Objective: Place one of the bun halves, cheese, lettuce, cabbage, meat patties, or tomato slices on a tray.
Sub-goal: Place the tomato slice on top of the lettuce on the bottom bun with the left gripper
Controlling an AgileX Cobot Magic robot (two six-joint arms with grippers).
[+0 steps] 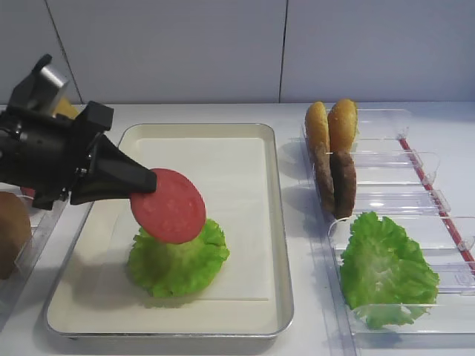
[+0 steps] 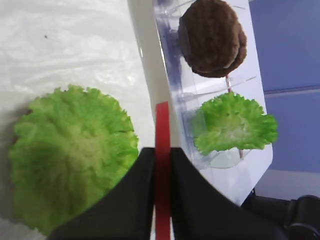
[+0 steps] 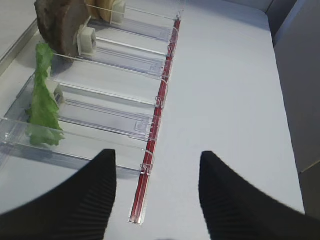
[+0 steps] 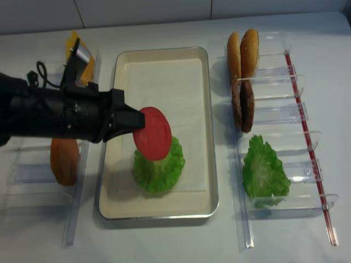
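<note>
L gripper (image 1: 145, 183) clamped on rim of my tomato slice (image 1: 169, 205) | slice hangs edge-on over lettuce (image 1: 178, 259) in tray (image 1: 252, 222) | feels thin, light, stiff, prob slick – rim pinch ok | R gripper (image 3: 157, 192) wide, empty

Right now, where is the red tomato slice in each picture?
Exterior high: tomato slice in the left tool, above the tray's lettuce.
Realsense: centre, same place.
Left wrist: thin red edge, bottom centre.
Right wrist: not in it.
Shared landmark: that lettuce.
</note>
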